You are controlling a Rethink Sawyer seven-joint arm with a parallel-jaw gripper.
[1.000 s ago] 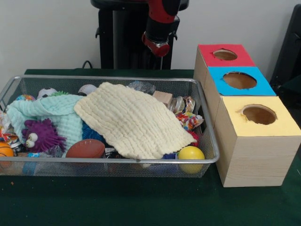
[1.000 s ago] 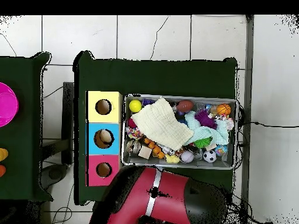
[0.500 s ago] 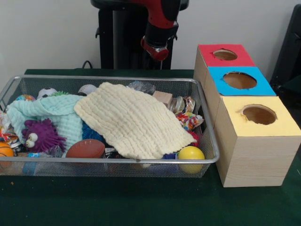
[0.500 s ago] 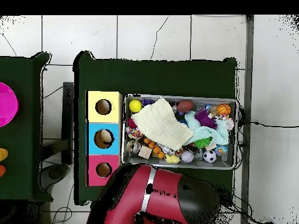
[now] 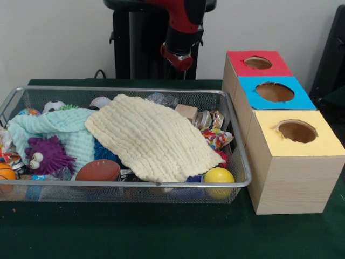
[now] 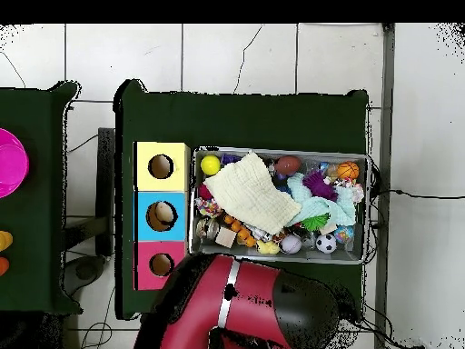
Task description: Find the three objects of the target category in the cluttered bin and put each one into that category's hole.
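Pincer (image 5: 178, 58) at upper centre, grip state impossible to tell, behind the wire bin (image 5: 240, 156) holding a cream cloth (image 5: 151, 137).

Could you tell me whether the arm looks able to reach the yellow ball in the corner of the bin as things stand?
Probably yes. The yellow ball lies uncovered in the wire bin corner beside the yellow box, just clear of the cream cloth. The gripper is low behind the bin, so it would need to rise over the rim, then come across and down.
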